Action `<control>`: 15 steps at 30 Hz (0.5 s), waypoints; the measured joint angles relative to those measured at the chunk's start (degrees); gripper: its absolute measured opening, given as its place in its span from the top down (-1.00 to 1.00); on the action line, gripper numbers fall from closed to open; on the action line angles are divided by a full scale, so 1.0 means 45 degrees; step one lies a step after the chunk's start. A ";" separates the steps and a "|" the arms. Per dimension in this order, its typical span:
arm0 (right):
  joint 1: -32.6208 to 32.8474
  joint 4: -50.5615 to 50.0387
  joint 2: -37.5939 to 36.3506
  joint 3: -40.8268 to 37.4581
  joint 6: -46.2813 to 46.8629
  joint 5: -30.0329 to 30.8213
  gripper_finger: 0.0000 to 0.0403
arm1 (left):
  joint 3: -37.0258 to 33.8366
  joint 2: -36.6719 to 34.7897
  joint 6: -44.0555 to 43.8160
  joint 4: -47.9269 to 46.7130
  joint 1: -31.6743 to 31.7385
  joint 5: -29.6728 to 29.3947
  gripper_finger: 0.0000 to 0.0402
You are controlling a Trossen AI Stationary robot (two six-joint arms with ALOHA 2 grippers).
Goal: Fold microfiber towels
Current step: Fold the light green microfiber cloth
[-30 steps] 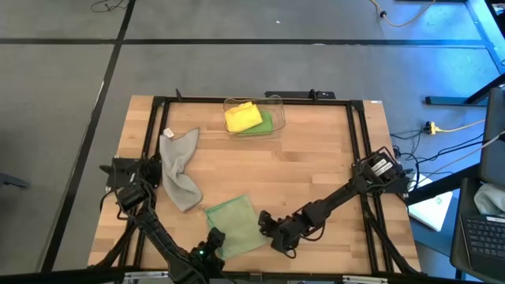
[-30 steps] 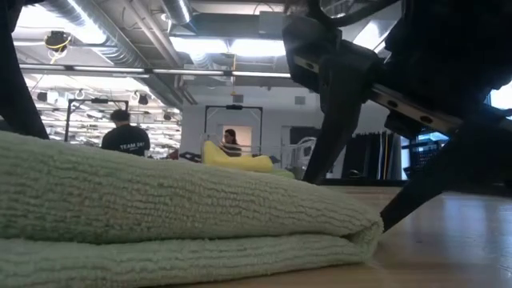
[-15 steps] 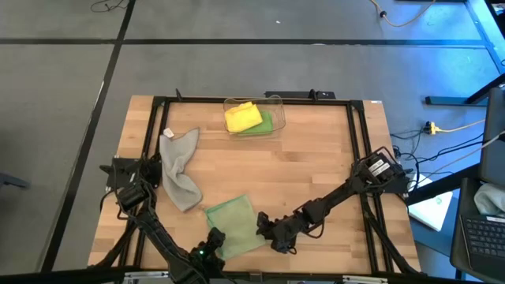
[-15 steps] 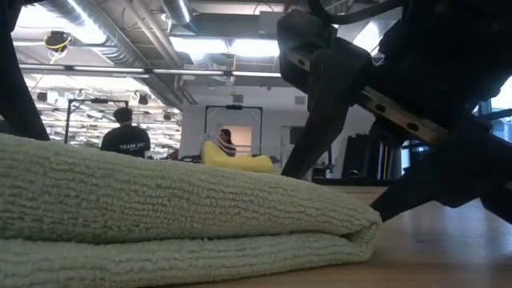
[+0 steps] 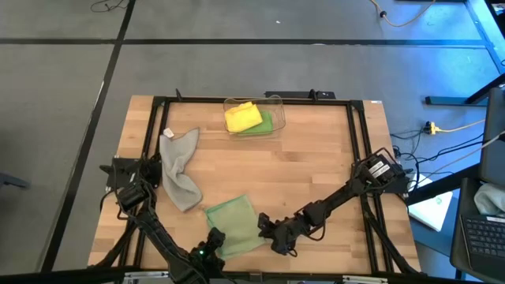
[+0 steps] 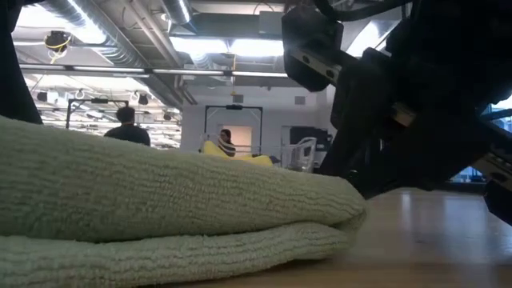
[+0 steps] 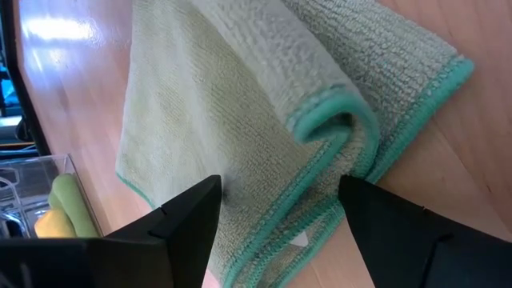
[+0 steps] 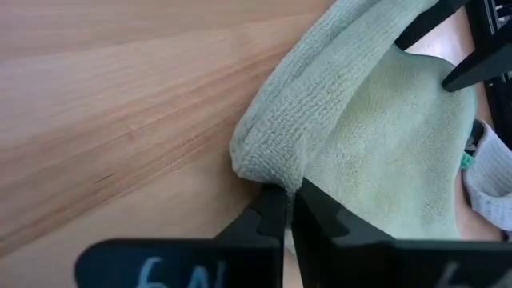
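The folded edge of the pale green towel [image 5: 234,226], near the table's [image 5: 316,170] front edge, is pinched by the right gripper [image 5: 264,229], jaws closed on it. The left gripper [image 5: 215,239] is held over the same towel with jaws wide.

A robotics lab: exposed ceiling ducts [image 6: 120,40], wooden workbench [image 5: 300,170] in a black frame, floor cables [image 5: 442,126].

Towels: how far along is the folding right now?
Done: the yellow towel and bright green towel lie in the clear bin. In hand: the pale sage towel, already doubled over, with the right gripper shut on its edge and the left gripper open over it. Left: the grey towel, crumpled and untouched.
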 joint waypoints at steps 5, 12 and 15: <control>-0.0010 -0.0043 -0.0082 -0.0004 0.0772 -0.0190 0.92 | 0.0000 0.0000 0.0068 0.0000 0.0003 -0.0039 -0.29; -0.0067 -0.0092 -0.0711 -0.0030 0.2098 -0.2286 0.95 | 0.0437 0.0112 0.0118 -0.0545 0.0019 -0.0736 -0.29; -0.0263 -0.0278 -0.1079 -0.0034 0.2683 -0.3062 0.95 | 0.0718 0.0107 0.0509 -0.0617 0.0067 -0.0733 -0.29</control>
